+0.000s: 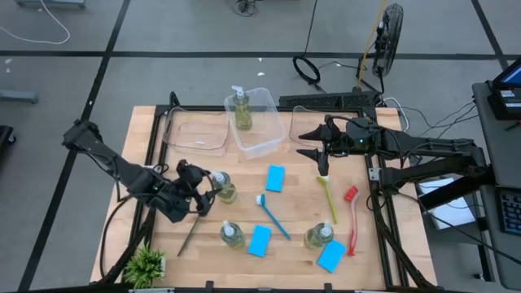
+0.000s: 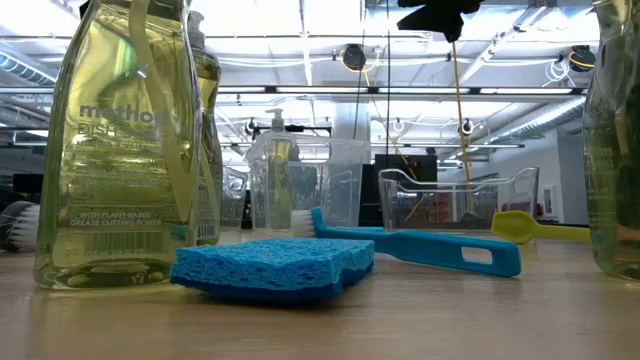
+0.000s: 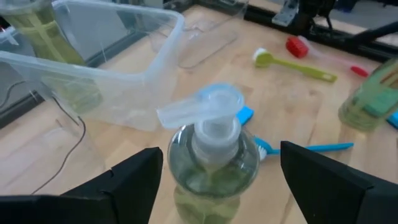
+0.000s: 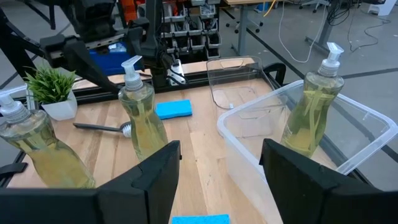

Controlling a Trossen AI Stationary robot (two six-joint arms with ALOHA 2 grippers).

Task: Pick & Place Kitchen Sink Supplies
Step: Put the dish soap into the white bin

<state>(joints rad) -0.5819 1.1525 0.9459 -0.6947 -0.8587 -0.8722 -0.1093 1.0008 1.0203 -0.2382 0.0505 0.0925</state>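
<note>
A yellow-green soap bottle (image 1: 225, 188) (image 3: 214, 162) with a white pump stands upright on the wooden table. My left gripper (image 1: 205, 189) (image 3: 217, 186) is open, one finger on either side of the bottle and apart from it. My right gripper (image 1: 308, 144) (image 4: 221, 180) hovers open over the far right, holding nothing. Another bottle (image 1: 242, 111) stands in a clear bin (image 1: 264, 140); two more (image 1: 232, 236) (image 1: 320, 236) stand near the front. Three blue sponges (image 1: 276, 177) (image 1: 260, 240) (image 1: 331, 256) lie flat, as do the blue (image 1: 273, 213), yellow (image 1: 327, 195), red (image 1: 352, 221) and dark grey (image 1: 190, 236) brushes.
A shallow clear bin (image 1: 197, 132) sits at the far left, another (image 1: 303, 120) beneath my right gripper. A small green potted plant (image 1: 146, 265) stands at the front left corner. Bare wood shows between the bins and the sponges.
</note>
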